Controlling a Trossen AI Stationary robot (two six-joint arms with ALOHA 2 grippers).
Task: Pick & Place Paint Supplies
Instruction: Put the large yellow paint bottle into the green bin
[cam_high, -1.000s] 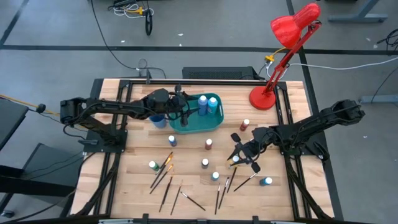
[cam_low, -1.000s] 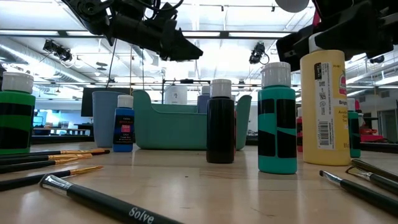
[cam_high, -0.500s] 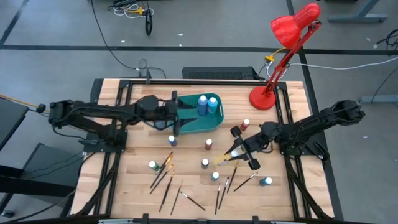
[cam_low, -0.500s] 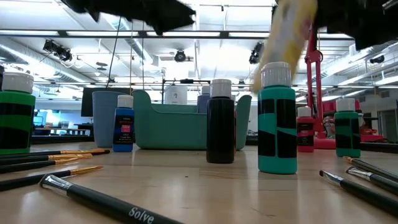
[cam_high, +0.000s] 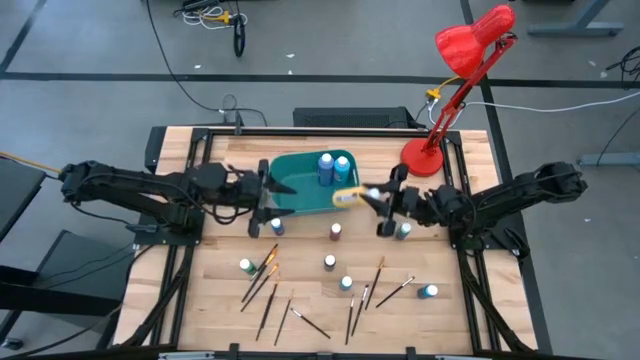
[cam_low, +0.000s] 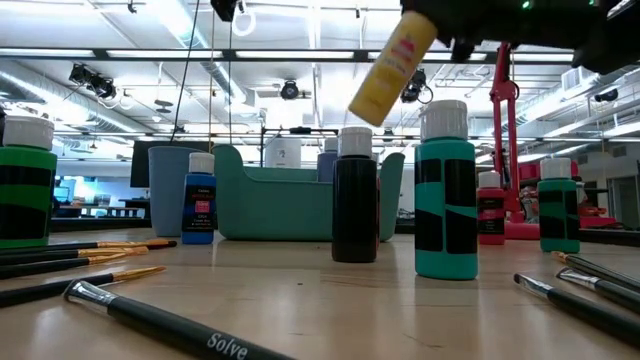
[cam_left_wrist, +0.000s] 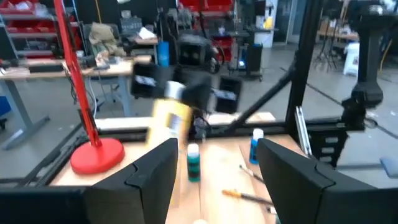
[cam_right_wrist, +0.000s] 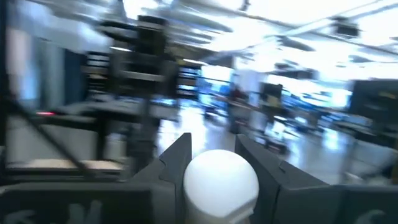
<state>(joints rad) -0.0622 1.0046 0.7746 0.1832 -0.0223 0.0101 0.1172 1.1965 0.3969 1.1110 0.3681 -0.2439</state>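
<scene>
A yellow paint bottle (cam_high: 346, 197) hangs in the air beside the right wall of the teal bin (cam_high: 300, 198), with my right gripper (cam_high: 372, 197) shut on it. Its white cap (cam_right_wrist: 221, 182) shows at the low middle of the right wrist view. In the low view the yellow bottle (cam_low: 392, 66) slants, base lowest. Two blue bottles (cam_high: 333, 166) stand in the bin. My left gripper (cam_high: 266, 192) is open and holds nothing, just left of the bin. More bottles and dark-handled brushes (cam_high: 264, 284) lie on the near half of the table. My right gripper pinches the yellow bottle between its two fingers (cam_right_wrist: 176, 167) at the cap end (cam_right_wrist: 219, 163). It comes nearly level from the table's right, and the bottle runs on along the fingers. The bottle is lifted clear and tilted, its base toward the bin.
A red desk lamp (cam_high: 424, 156) stands at the far right. A blue bottle (cam_high: 277, 226), a brown one (cam_high: 336, 232) and a teal one (cam_high: 403, 231) stand just near of the bin. More bottles (cam_high: 246, 266) and brushes (cam_high: 395, 290) are scattered toward the near edge.
My right gripper has lifted the yellow bottle off the table and carried it far and left to the bin. It has tipped from pointing down to nearly level, so the bottle went from upright to slanting. My left gripper, still open, has drawn back from over the bin toward the table's left.
</scene>
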